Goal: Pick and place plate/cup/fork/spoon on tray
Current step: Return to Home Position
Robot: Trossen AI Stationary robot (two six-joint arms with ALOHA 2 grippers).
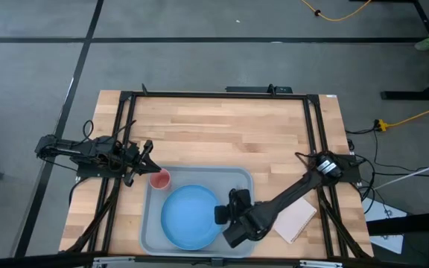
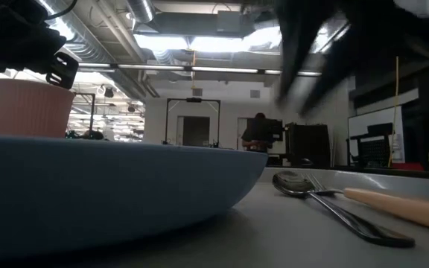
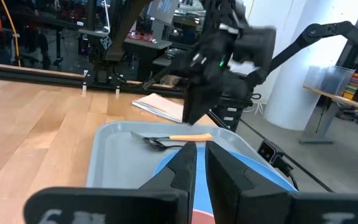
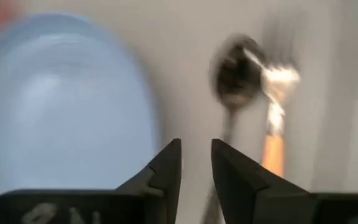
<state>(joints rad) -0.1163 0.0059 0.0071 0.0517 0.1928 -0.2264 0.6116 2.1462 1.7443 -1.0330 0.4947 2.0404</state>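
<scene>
The grey-blue tray (image 1: 199, 176) lies at the table's near middle. On it rest the light-blue plate (image 1: 188, 217) and, in its far left corner, the upright pink cup (image 1: 160, 179). The dark spoon (image 2: 326, 197) and the orange-handled fork (image 2: 401, 207) lie side by side on the tray floor to the right of the plate. My left gripper (image 3: 201, 158) hovers just above the cup at its left side, fingers a narrow gap apart, empty. My right gripper (image 4: 196, 155) hangs above the spoon (image 4: 232, 78) and fork (image 4: 275, 124), slightly open, empty.
A small beige flat rectangle (image 1: 296, 217) lies on the wood just right of the tray, under my right arm. Black frame rails (image 1: 121, 134) run along the table's left, right and far sides. Bare wood (image 1: 222, 134) spans the far half.
</scene>
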